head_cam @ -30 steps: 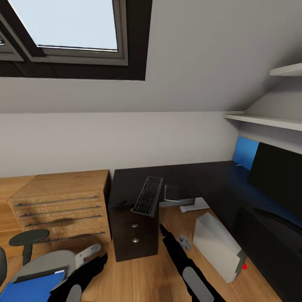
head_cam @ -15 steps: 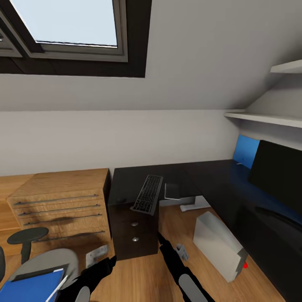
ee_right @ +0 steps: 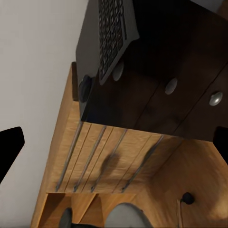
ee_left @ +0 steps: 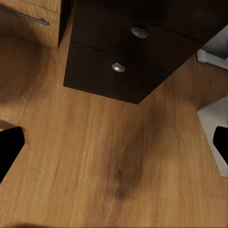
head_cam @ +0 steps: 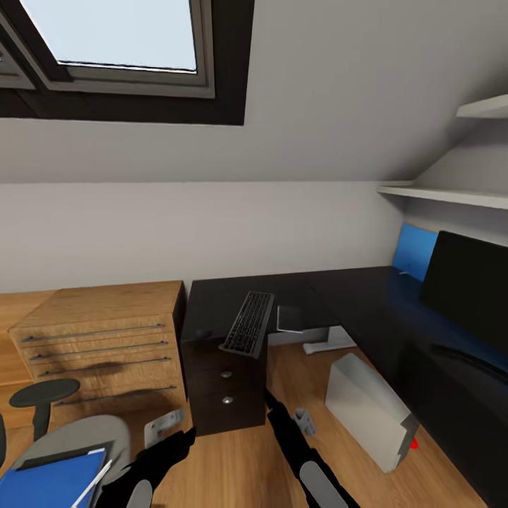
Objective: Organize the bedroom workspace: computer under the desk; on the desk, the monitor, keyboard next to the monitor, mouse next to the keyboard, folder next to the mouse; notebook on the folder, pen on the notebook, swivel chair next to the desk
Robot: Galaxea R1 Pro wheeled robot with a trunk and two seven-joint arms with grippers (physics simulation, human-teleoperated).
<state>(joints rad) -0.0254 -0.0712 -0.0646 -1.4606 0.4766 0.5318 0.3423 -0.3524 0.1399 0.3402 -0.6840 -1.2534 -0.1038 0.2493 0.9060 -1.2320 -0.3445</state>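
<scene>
The black desk [head_cam: 353,296] runs along the right wall, with the monitor [head_cam: 469,282] standing on it. The keyboard [head_cam: 248,323] lies slanted at the desk's near corner, overhanging the drawer unit [head_cam: 224,391]. The mouse [head_cam: 204,334] sits to its left; the right wrist view has the keyboard [ee_right: 111,35] and the mouse [ee_right: 85,88] too. The computer [head_cam: 367,413] stands on the floor by the desk. On the swivel chair [head_cam: 85,436] lies the blue folder [head_cam: 46,483] with the white pen [head_cam: 93,482]. A dark strip behind the folder may be the notebook. Both grippers, left [head_cam: 164,428] and right [head_cam: 305,421], hang open and empty above the floor.
A light wooden dresser [head_cam: 99,339] stands left of the desk. A blue wall panel [head_cam: 414,250] and white shelves [head_cam: 444,197] are at the right. The desk's white leg [head_cam: 321,342] is beside the computer. Bare wooden floor [ee_left: 114,161] lies under the grippers.
Both arms have drawn back toward the robot, and the left gripper has shifted right. The view has drifted slightly, and the pen on the folder has come into sight.
</scene>
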